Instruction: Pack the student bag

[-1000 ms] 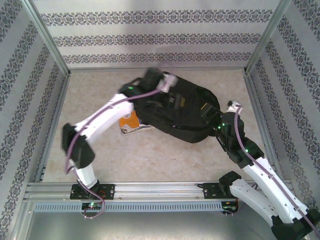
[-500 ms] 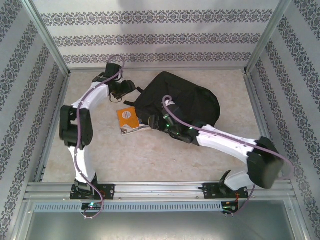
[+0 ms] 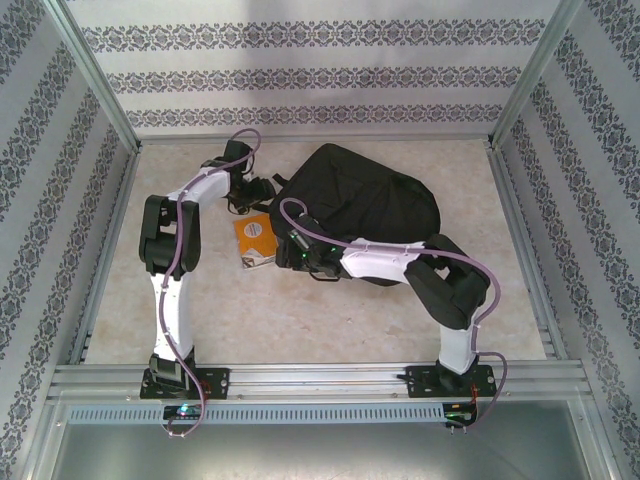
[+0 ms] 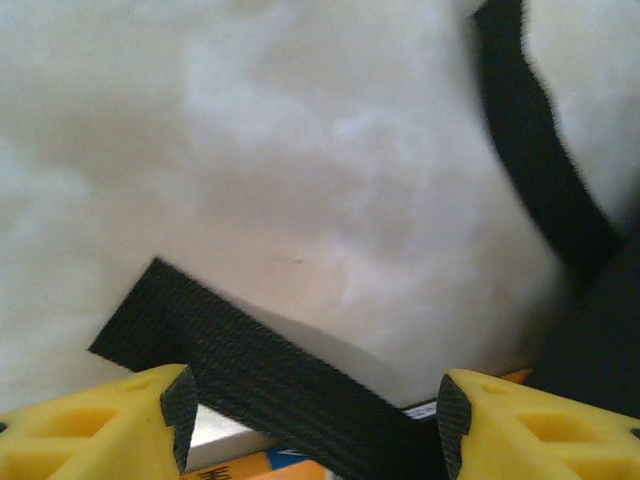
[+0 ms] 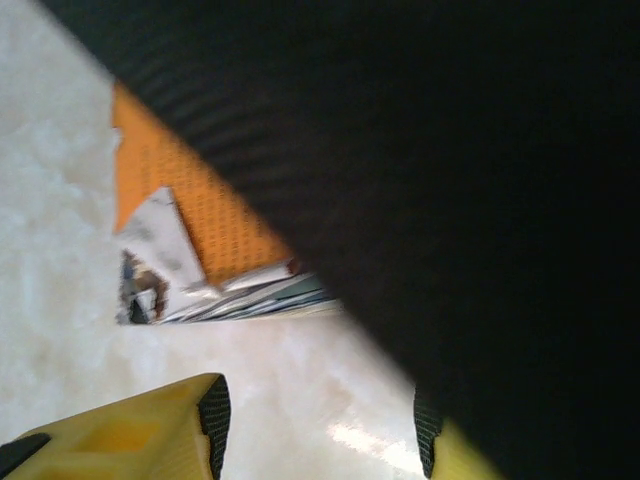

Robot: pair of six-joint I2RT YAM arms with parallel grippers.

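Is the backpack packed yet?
Not yet. Done: nothing I can see; the orange book lies on the table at the student bag's left edge. In hand: the left claw hovers open over a black strap, and the right claw is open at the bag's near edge, beside the book. Left: getting the book inside. I cannot tell whether the bag is unzipped.

Pale marbled tabletop, bare across the near half. Toward the far middle, lying flat on it, black student bag. Against the bag's left edge, orange book with paler printed pages showing beneath. Across the book's edge and out onto bare surface, black webbing strap.
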